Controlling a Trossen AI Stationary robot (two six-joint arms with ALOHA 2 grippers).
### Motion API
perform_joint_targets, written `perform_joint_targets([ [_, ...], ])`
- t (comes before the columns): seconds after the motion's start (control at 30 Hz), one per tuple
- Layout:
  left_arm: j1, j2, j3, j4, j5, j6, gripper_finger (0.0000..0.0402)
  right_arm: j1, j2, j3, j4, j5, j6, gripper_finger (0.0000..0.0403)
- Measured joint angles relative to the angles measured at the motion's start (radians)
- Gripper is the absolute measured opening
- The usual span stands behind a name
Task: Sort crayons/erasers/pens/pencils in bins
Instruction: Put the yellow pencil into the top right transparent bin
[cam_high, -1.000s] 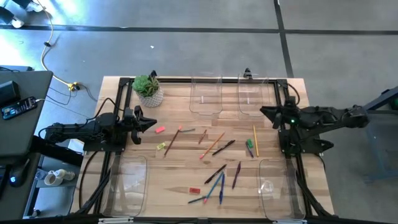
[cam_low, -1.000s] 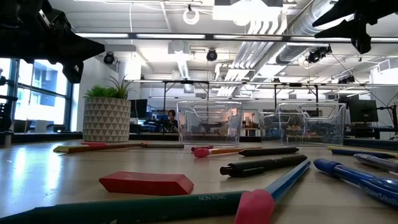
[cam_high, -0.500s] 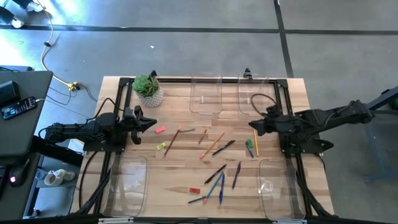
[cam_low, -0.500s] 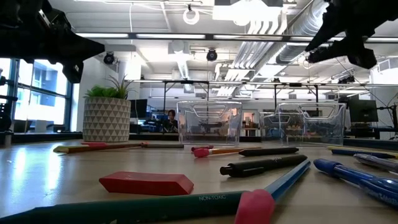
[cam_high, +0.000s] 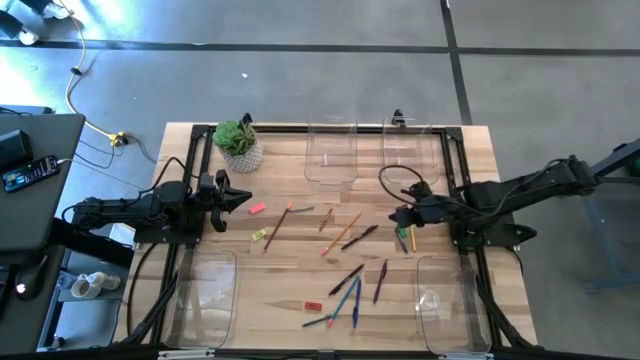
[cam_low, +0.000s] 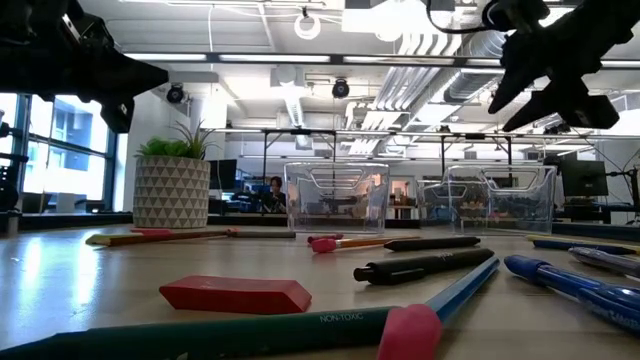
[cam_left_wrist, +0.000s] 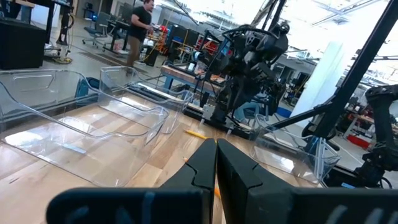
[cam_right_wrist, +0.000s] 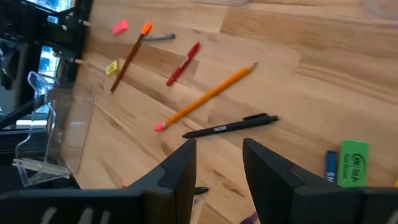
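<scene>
Bench (cam_high: 300, 290) of light wood carries four clear bins: two at the far edge, side by side (cam_high: 330, 152) (cam_high: 410, 152), one at the near left corner (cam_high: 207, 290) and one at the near right corner (cam_high: 443, 295). No stationery is visible in any bin.

Right hand (cam_high: 396, 217) hangs above the bench right of centre, fingers (cam_right_wrist: 180, 171) apart and holding nothing. Its wrist view shows a black pen (cam_right_wrist: 231, 126), an orange pencil (cam_right_wrist: 206, 97) with a pink tip, a red crayon (cam_right_wrist: 182, 63), a brown pencil (cam_right_wrist: 129, 56), a pink eraser (cam_right_wrist: 120, 27), a yellow eraser (cam_right_wrist: 111, 67) and a green eraser (cam_right_wrist: 354, 162), all lying flat on the wood. The green eraser lies just beside the hand in the high view.

Left hand (cam_high: 240, 198) sits at the left edge of the bench, near a potted plant (cam_high: 240, 143), fingers closed together and empty.

Nearer the front edge lie a red eraser (cam_high: 313, 306), a blue pencil and a blue pen side by side, a dark pen (cam_high: 380, 280) and another black pen (cam_high: 347, 278). A yellow pencil (cam_high: 410, 223) lies right of centre.
</scene>
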Motion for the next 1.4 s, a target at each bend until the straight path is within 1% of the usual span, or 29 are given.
perform_joint_targets([
  [0.13,0.0,0.0,0.0,0.0,0.0,0.0,0.0003,0.0,0.024,0.059,-0.045,0.0,-0.029,0.0124],
  [0.4,0.0,0.0,0.0,0.0,0.0,0.0,0.0003,-0.024,0.091,0.256,-0.452,0.007,-0.045,0.0124],
  [0.47,0.0,0.0,0.0,0.0,0.0,0.0,0.0003,-0.036,0.106,0.281,-0.534,0.0,-0.047,0.0124],
  [0.57,0.0,0.0,0.0,0.0,0.0,0.0,0.0003,-0.056,0.123,0.284,-0.593,-0.031,-0.049,0.0124],
  [0.67,0.0,0.0,0.0,0.0,0.0,0.0,0.0003,-0.074,0.137,0.254,-0.598,-0.091,-0.056,0.0124],
  [0.77,0.0,0.0,0.0,0.0,0.0,0.0,0.0003,-0.083,0.153,0.21,-0.562,-0.131,-0.056,0.0124],
  [1.0,0.0,0.0,0.0,0.0,-0.001,0.0,0.0003,-0.086,0.197,0.137,-0.485,-0.183,-0.037,0.0124],
  [1.23,0.0,0.0,0.0,0.0,-0.001,0.0,0.0003,-0.086,0.257,0.135,-0.487,-0.184,-0.045,0.0124],
  [1.4,0.0,0.0,0.0,0.0,-0.001,0.0,0.0003,-0.086,0.326,0.135,-0.465,-0.223,-0.088,0.0124],
])
